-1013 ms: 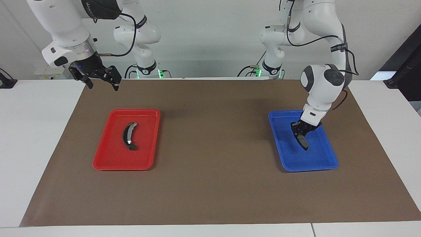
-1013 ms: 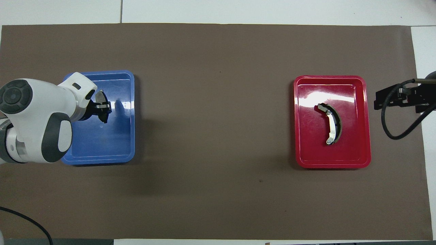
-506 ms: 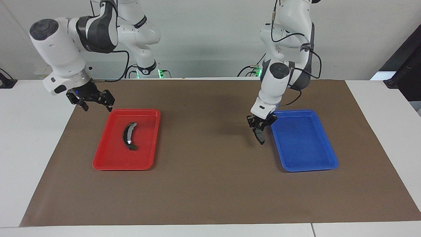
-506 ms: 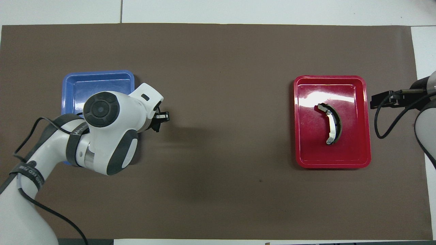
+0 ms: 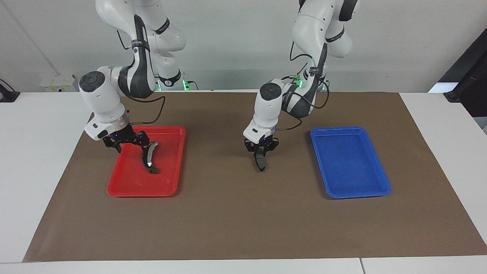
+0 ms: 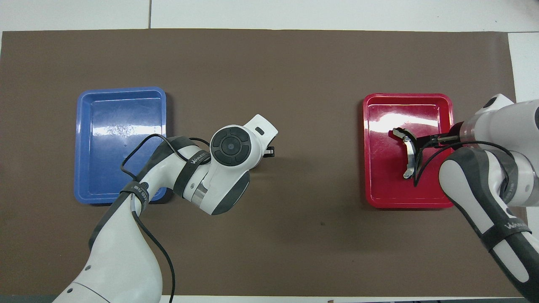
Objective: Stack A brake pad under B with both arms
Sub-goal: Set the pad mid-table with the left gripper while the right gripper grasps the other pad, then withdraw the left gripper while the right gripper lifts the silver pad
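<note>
The A brake pad [image 5: 261, 161], small, flat and dark grey, hangs on end from my left gripper [image 5: 261, 149], which is shut on it low over the brown mat's middle. In the overhead view the left wrist hides the pad. B [image 5: 149, 156], a long dark arc with a silver strip, lies in the red tray [image 5: 129, 188]; it also shows in the overhead view [image 6: 409, 153]. My right gripper [image 5: 128, 144] is open, well above the red tray's right side, to the side of B's middle and apart from it.
A blue tray [image 5: 357, 192] with nothing in it lies on the mat [image 5: 243, 220] toward the left arm's end. The red tray lies toward the right arm's end. White table borders the mat all round.
My left gripper has carried the pad out of the blue tray to over the mat's middle. My right gripper has come down from high above the mat toward the red tray and B.
</note>
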Controlling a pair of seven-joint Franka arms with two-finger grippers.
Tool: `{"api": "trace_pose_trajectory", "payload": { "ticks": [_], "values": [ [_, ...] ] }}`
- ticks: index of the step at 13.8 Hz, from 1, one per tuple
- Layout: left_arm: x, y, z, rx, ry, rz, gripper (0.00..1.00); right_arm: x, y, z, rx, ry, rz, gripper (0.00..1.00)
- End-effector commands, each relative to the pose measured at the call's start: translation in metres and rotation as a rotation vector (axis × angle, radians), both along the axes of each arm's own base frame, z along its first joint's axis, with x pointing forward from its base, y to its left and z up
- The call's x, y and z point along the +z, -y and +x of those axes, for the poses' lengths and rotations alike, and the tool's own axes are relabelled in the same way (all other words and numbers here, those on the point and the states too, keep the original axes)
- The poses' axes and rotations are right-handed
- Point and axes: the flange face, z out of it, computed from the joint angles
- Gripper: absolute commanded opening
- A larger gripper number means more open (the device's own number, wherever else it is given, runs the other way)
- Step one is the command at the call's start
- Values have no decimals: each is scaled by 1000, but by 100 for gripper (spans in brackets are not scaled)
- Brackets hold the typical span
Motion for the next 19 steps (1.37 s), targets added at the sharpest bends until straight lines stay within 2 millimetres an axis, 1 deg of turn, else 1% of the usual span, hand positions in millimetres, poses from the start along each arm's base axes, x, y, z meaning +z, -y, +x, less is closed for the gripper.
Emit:
{"api": "trace_pose_trajectory", "payload": {
  "ticks": [1, 2, 3, 4, 6, 7, 8, 9, 12, 13, 14, 16, 17, 18, 19],
  "values": [
    [6, -1, 9, 15, 25, -23, 92, -19, -9, -12, 36, 0, 12, 100],
    [11, -4, 11, 12, 28, -25, 99, -25, -14, -14, 51, -7, 12, 100],
    [20, -9, 14, 21, 30, -28, 99, -31, -14, -16, 54, -15, 13, 100],
    [33, -16, 14, 30, 40, -37, 99, -41, -15, -15, 54, 5, 11, 100],
    [52, -47, 10, 51, 11, -17, 99, -54, -15, -15, 67, -3, 8, 100],
    [62, -69, 6, 30, -20, 6, 99, -56, -14, -15, 79, -5, 9, 100],
    [71, -90, 7, 7, -57, 32, 99, -56, -14, -15, 92, -5, 8, 100],
    [75, -111, 10, 3, -105, 60, 99, -56, -14, -16, 92, -7, 8, 99],
    [100, -187, 24, 3, -186, 88, 99, -64, -13, -16, 110, -4, 6, 90],
    [108, -204, 28, -5, -180, 81, 99, -64, -14, -16, 112, -2, 6, 84],
    [120, -227, 34, 23, -163, 69, 99, -64, -14, -16, 110, -4, 6, 73],
    [147, -267, 39, 44, -152, 56, 99, -65, -14, -16, 106, -5, 7, 39],
    [165, -289, 40, 29, -136, 48, 99, -64, -16, -15, 102, -2, 7, 17],
    [185, -312, 40, 25, -121, 41, 99, -64, -17, -14, 82, -2, 9, 2],
    [203, -336, 40, 27, -124, 38, 99, -63, -19, -13, 59, -3, 10, 0]
  ]
}}
